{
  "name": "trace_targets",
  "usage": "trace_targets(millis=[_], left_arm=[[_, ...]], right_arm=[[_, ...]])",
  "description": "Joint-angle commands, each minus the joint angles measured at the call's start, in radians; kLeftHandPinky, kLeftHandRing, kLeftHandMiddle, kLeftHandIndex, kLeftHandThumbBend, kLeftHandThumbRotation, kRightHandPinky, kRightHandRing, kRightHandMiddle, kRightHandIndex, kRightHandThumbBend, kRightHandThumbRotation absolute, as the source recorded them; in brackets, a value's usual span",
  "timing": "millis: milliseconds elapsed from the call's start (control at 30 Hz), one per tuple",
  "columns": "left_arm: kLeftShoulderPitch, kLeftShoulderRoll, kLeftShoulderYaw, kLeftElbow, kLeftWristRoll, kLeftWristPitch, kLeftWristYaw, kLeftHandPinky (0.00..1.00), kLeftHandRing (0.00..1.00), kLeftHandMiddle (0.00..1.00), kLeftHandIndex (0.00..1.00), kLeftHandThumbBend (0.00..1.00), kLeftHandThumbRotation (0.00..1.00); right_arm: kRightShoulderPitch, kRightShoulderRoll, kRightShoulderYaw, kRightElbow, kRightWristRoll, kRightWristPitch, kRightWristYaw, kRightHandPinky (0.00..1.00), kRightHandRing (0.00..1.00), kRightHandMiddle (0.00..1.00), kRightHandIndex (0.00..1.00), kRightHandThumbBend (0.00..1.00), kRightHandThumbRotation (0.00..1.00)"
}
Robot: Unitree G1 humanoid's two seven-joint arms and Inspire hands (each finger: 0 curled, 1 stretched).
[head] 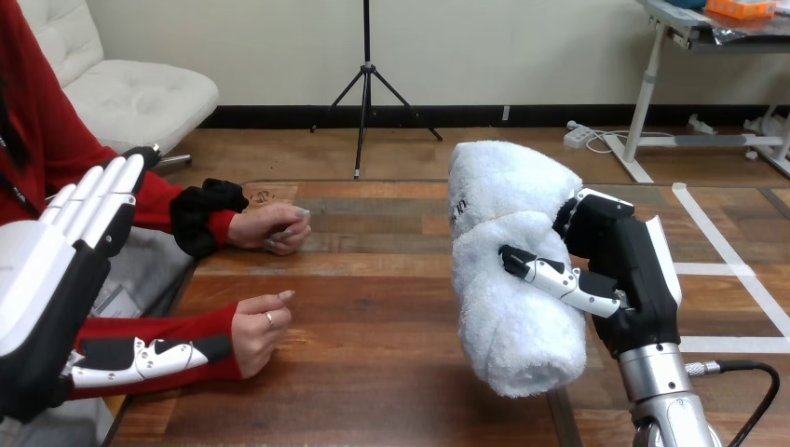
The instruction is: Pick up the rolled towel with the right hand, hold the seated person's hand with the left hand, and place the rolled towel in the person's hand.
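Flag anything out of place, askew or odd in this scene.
Nothing is spilled or damaged. The rolled towel is intact, with the right hand curled round it. One small oddity: the person's nearer hand and farther hand both rest loosely curled on the table, neither opened to receive it. The left hand is open.

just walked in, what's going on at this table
The robot's right hand has its fingers curled round the rolled towel, holding it up off the table. Its left hand is open, fingers straight, beside the person's nearer forearm. The person's nearer hand and farther hand rest loosely closed on the table, so the towel is not yet handed over.
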Motion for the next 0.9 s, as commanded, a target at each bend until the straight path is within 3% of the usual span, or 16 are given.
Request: trace_targets(millis=[0, 167, 300, 567, 867], left_arm=[[-0.054, 0.064, 0.000, -0.015, -0.040, 0.000, -0.022, 0.95, 0.97, 0.98, 1.00, 1.00, 0.49], [-0.061, 0.091, -0.012, 0.005, -0.090, 0.006, -0.063, 0.93, 0.96, 0.97, 1.00, 1.00, 0.48], [-0.063, 0.109, -0.021, 0.000, -0.132, 0.047, -0.119, 0.91, 0.94, 0.96, 1.00, 1.00, 0.45], [-0.072, 0.144, -0.037, -0.006, -0.169, 0.112, -0.208, 0.72, 0.80, 0.86, 0.91, 1.00, 0.34], [-0.100, 0.185, -0.067, 0.048, -0.176, 0.098, -0.259, 0.67, 0.75, 0.82, 0.85, 1.00, 0.28]], right_arm=[[-0.093, -0.016, 0.001, -0.009, 0.006, -0.056, -0.003, 0.21, 0.25, 0.34, 0.35, 0.63, 0.00], [-0.091, -0.020, 0.003, -0.011, 0.000, -0.064, -0.007, 0.21, 0.25, 0.34, 0.35, 0.63, 0.00], [-0.093, -0.018, 0.001, -0.009, 0.014, -0.072, 0.007, 0.21, 0.25, 0.34, 0.35, 0.63, 0.00], [-0.091, -0.016, 0.001, -0.022, 0.024, -0.077, 0.014, 0.21, 0.25, 0.34, 0.36, 0.63, 0.00], [-0.087, -0.023, 0.003, -0.053, 0.006, -0.094, -0.005, 0.21, 0.24, 0.33, 0.36, 0.64, 0.00]])
